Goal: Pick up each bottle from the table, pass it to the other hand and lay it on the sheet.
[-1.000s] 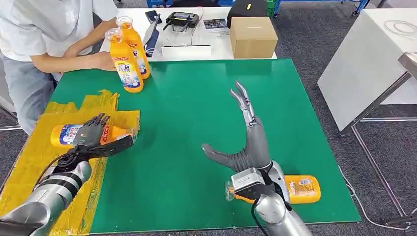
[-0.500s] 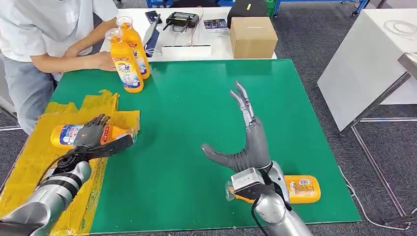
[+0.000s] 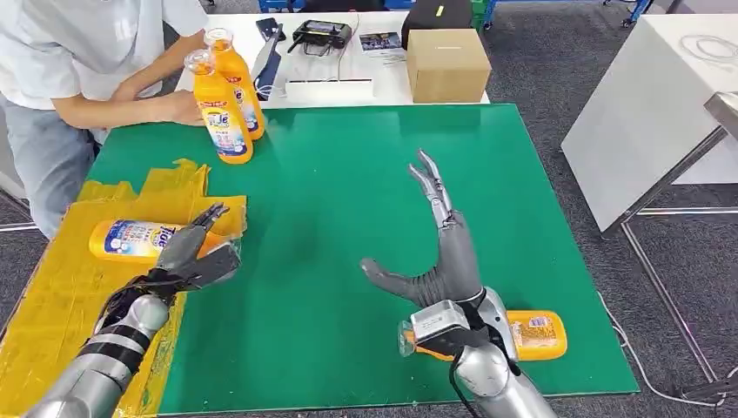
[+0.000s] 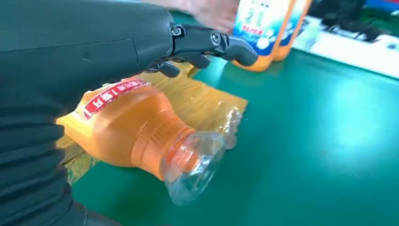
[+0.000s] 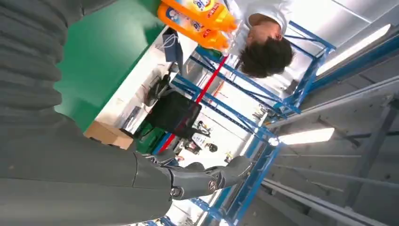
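On the yellow sheet (image 3: 61, 287) at the table's left, one orange bottle (image 3: 144, 237) lies on its side (clear cap toward the green mat (image 3: 331, 218)), and the left hand (image 3: 187, 257) hovers just over its neck with fingers spread, gripping nothing. The right hand (image 3: 444, 252) stands open over the mat, fingers stretched far and thumb out left, above a second bottle (image 3: 531, 335) lying at the near edge. Two upright bottles (image 3: 224, 96) stand at the far left by a person's hand (image 3: 178, 106).
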